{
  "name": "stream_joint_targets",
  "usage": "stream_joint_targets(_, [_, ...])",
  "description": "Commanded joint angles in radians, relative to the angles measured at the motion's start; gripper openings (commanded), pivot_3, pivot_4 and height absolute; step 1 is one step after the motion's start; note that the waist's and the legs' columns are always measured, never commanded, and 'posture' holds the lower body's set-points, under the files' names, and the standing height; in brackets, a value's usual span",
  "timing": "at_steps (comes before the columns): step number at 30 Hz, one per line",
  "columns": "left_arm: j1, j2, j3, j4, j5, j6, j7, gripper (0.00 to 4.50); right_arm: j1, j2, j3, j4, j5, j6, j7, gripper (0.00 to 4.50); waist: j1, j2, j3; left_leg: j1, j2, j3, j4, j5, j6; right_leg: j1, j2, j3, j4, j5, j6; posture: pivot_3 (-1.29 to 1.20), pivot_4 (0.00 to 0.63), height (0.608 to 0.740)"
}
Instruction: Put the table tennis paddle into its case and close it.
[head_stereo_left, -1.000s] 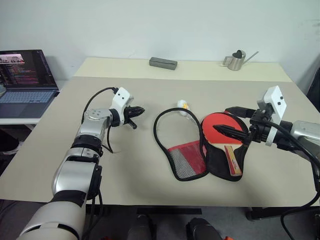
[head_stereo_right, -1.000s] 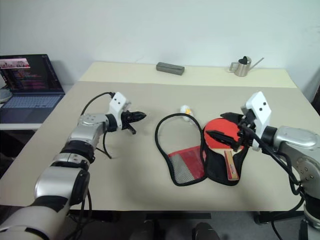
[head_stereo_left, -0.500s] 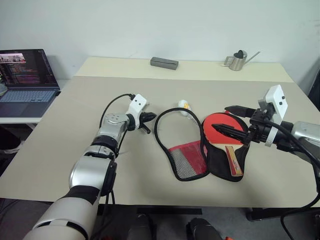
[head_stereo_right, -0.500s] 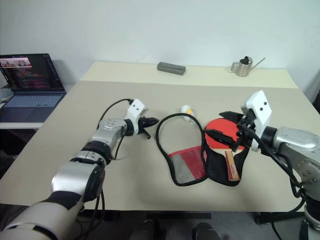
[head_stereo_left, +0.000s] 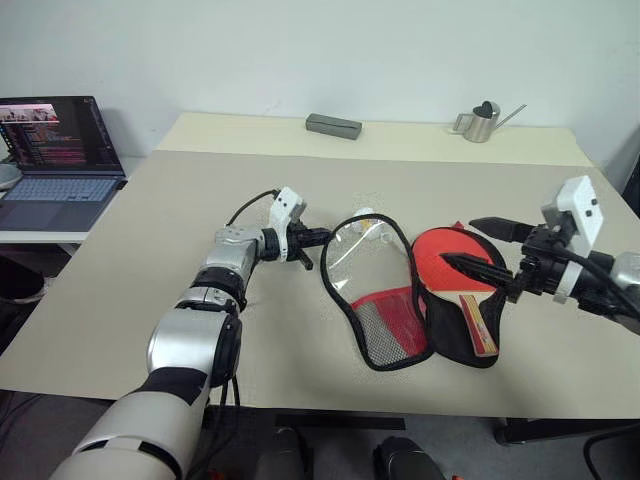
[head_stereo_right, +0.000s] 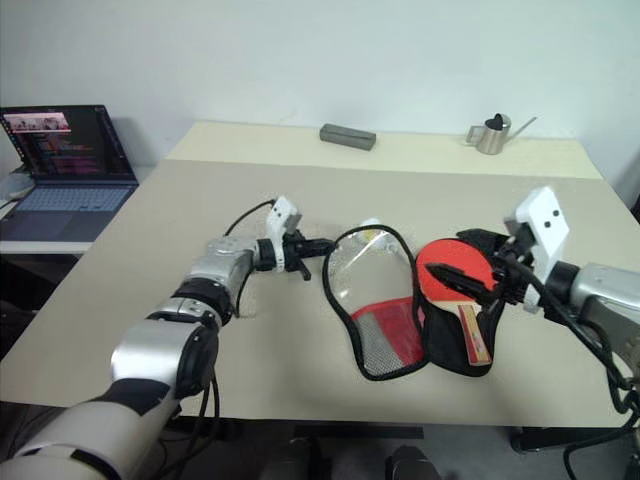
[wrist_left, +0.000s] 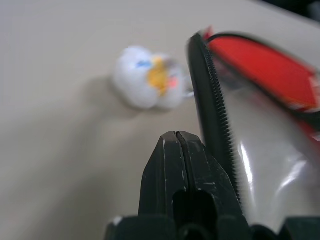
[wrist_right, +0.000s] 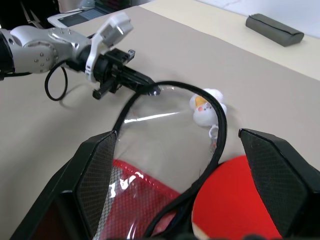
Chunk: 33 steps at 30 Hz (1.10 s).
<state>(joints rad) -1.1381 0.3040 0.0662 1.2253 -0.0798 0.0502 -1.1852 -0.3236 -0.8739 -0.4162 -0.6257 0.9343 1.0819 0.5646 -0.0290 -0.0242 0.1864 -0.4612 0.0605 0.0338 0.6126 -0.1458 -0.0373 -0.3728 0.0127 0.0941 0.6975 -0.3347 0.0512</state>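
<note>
The case (head_stereo_left: 388, 312) lies open on the table, its red mesh flap to the left with a clear film inside the black zipper rim (wrist_left: 212, 107). On the case's right half lies the table tennis paddle (head_stereo_left: 446, 262), red face up, striped handle (head_stereo_left: 484, 325) toward the table's front. My left gripper (head_stereo_left: 322, 238) is shut, its tips against the flap's left rim, close to the white ball charm (wrist_left: 147, 77). The open right gripper (head_stereo_left: 485, 248) hovers over the paddle's blade with nothing between its fingers (wrist_right: 97, 170).
A laptop (head_stereo_left: 55, 150) stands on a side table at the left. A grey oblong box (head_stereo_left: 333, 124) and a small metal watering can (head_stereo_left: 480, 122) sit along the table's far edge. The case lies not far from the table's front edge.
My left gripper has travelled right across the table to the case's zipper rim, staying shut. The flap's rim now stands a little raised. The right gripper stays open over the paddle.
</note>
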Motion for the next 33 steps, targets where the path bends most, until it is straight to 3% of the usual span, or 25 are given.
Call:
stream_joint_targets(1, [-0.035, -0.024, 0.015, -0.124, -0.074, 0.098, -0.123, 0.03, 0.027, -0.059, -0.100, -0.010, 0.048, 0.009, 0.022, 4.29, 0.000, 0.000, 0.000, 0.000, 0.000, 0.000, 0.000, 0.000, 0.000, 0.000, 0.000, 0.000, 0.000, 0.000, 0.000, 0.00, 0.150, 0.740])
stream_joint_targets(12, [0.062, -0.165, -0.076, -0.424, -0.146, 0.314, -0.178, 0.03, 0.113, -0.157, -0.215, 0.024, 0.073, 0.009, 0.082, 4.29, -0.004, 0.001, 0.000, 0.000, 0.000, -0.001, 0.001, 0.000, 0.000, 0.001, 0.001, 0.000, 0.000, 0.000, 0.000, 0.00, 0.150, 0.740])
stream_joint_targets(21, [0.017, -0.319, -0.089, -0.287, -0.115, 0.172, -0.016, 0.03, 0.139, -0.169, -0.272, 0.019, 0.110, 0.022, 0.046, 4.29, -0.006, 0.001, 0.000, 0.000, -0.001, -0.001, 0.002, 0.000, 0.000, 0.001, 0.001, 0.001, 0.000, 0.000, 0.001, 0.00, 0.150, 0.740])
stream_joint_targets(33, [0.004, -0.390, -0.079, -0.228, -0.125, 0.086, 0.090, 0.03, 0.156, -0.149, -0.218, 0.021, 0.138, 0.015, -0.016, 4.29, -0.006, 0.001, 0.000, 0.000, -0.001, -0.001, 0.002, 0.000, 0.000, 0.001, 0.001, 0.001, 0.000, 0.000, 0.001, 0.00, 0.150, 0.740])
